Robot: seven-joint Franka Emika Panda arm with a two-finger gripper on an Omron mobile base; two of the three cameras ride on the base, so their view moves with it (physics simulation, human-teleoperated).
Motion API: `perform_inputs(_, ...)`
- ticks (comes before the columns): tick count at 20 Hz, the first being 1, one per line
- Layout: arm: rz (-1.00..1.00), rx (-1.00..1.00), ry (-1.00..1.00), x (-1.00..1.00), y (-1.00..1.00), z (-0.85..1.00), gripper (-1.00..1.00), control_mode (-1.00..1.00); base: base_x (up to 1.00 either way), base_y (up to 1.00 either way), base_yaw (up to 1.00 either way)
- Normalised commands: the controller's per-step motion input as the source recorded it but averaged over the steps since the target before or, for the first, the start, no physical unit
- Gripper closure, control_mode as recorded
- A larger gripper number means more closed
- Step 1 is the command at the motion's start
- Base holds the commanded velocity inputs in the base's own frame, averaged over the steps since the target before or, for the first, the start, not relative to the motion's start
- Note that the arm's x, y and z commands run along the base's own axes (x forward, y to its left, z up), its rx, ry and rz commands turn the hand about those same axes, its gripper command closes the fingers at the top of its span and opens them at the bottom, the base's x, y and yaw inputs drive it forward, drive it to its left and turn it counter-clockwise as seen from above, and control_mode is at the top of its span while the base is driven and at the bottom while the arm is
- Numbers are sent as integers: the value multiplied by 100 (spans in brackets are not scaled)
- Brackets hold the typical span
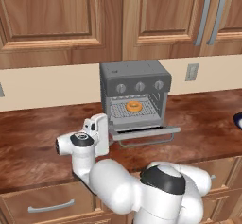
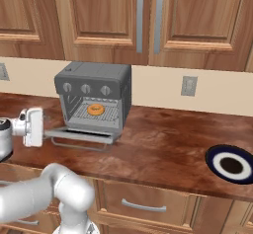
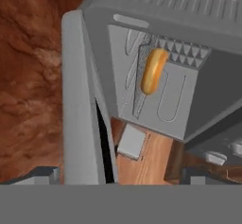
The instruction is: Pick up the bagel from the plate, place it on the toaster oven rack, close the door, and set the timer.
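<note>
Wooden cabinets (image 1: 61, 20) hang above a reddish-brown counter (image 1: 42, 128) in the left base view, with a pale wall strip and an outlet (image 1: 192, 72) between them. Against that wall stands the grey toaster oven (image 1: 134, 93), three knobs (image 1: 140, 86) across its front. Its door (image 1: 144, 132) is dropped open, roughly level, the thin bar handle along its front edge. On the toaster oven rack (image 1: 134, 109) inside lies the bagel (image 1: 133, 106), flat and near the middle. The white hand carrying the claw (image 1: 101, 133) sits just left of the open door, low over the counter. At the far right edge shows a sliver of the plate (image 1: 238, 120).

From the right base view, the bagel (image 2: 95, 109) again rests on the rack (image 2: 96, 112) within the oven (image 2: 94, 97), the door (image 2: 81, 136) lowered. The hand (image 2: 33, 127) is at the door's left end. Well apart to the right, the dark blue plate (image 2: 231, 164) lies bare on the counter (image 2: 163, 144).

Along the hand view, rolled sideways, the door (image 3: 78, 100) runs up the middle-left and the bagel (image 3: 154, 71) shows edge-on in the cavity. The claw's two finger tips (image 3: 45, 175) stand wide apart at the bottom, holding nothing.
</note>
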Motion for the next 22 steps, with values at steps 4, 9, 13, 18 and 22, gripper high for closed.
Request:
perform_inputs(4, 20, -11, 0, 33, -31, 44, -100, -100, 0, 0, 0)
perform_inputs(9, 25, -11, 0, 48, -29, 27, -100, -100, 0, 0, 0)
perform_inputs(13, 29, -11, 0, 52, -32, 21, -100, -100, 0, 0, 0)
perform_inputs(18, 36, -14, 4, 45, -7, 5, -100, -100, 0, 0, 0)
perform_inputs(22, 42, -17, 5, 35, -1, 0, -100, -100, 0, 0, 0)
